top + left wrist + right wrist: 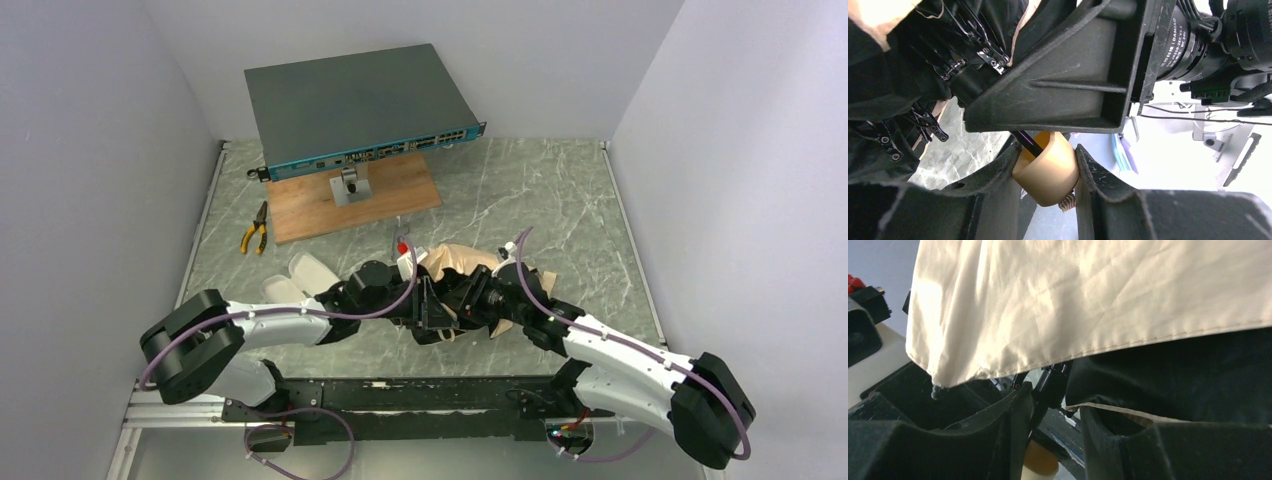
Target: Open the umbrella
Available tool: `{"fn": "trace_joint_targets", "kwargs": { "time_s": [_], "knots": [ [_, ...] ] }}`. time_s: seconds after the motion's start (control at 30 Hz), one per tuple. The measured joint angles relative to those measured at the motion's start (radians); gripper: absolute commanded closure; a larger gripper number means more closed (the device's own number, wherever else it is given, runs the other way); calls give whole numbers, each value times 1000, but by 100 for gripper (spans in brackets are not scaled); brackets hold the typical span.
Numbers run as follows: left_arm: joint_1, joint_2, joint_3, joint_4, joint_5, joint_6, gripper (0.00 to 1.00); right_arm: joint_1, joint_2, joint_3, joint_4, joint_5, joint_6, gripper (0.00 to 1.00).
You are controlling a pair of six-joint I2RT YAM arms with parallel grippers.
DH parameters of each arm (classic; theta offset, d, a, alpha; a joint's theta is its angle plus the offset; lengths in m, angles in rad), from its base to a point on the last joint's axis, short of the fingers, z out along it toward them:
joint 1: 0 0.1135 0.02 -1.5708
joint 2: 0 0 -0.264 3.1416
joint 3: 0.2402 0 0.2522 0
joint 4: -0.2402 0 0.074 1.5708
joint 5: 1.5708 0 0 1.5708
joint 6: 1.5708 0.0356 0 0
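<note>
The umbrella (pixel 455 262) lies between my two arms at mid-table, its cream fabric (pixel 1073 300) bunched over a black lining. My left gripper (pixel 1047 152) is shut on the tan handle (pixel 1048 175), both pads pressing its sides, and the thin black shaft (pixel 1027 142) runs up out of the handle. My right gripper (pixel 1054 397) straddles the shaft just under the black runner (pixel 1050 382). The shaft rests against one finger, a gap shows at the other, and fabric drapes over that finger. Seen from above, both grippers meet in front of the fabric, left gripper (pixel 425 302), right gripper (pixel 472 295).
A whitish oblong case shell (pixel 298 275) lies left of the grippers. Yellow-handled pliers (pixel 254 230) sit near the left wall. A grey network switch (pixel 350 105) stands on a mount over a wooden board (pixel 400 195) at the back. Walls close three sides.
</note>
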Motion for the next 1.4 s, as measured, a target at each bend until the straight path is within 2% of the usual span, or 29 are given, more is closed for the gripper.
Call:
{"fn": "trace_joint_targets", "kwargs": {
  "time_s": [0.27,0.53,0.7,0.93,1.03,1.17,1.23,1.3,1.33,1.4],
  "knots": [
    [-13,-31,85,-214,9,96,100,5,92,3,90,-2,8,62],
    [-88,-60,332,-578,-60,224,100,-43,161,126,19,163,-3,69],
    [-154,-105,495,-735,-78,278,100,-159,155,222,-22,259,-2,68],
    [-210,-139,571,-823,-55,375,100,-406,140,318,-87,258,-52,67],
    [-245,-198,579,-878,-26,414,100,-524,142,350,-110,266,-90,76],
    [-253,-280,548,-924,-43,448,100,-573,126,360,-131,235,-113,100],
    [-259,-298,498,-922,-48,461,100,-571,114,357,-142,204,-116,100],
    [-267,-298,447,-904,-41,470,93,-572,98,341,-144,189,-127,100],
    [-271,-293,423,-894,-39,472,83,-573,89,330,-146,185,-134,100],
    [-276,-274,384,-880,-35,473,49,-576,67,306,-154,186,-147,100]
  ]
}}
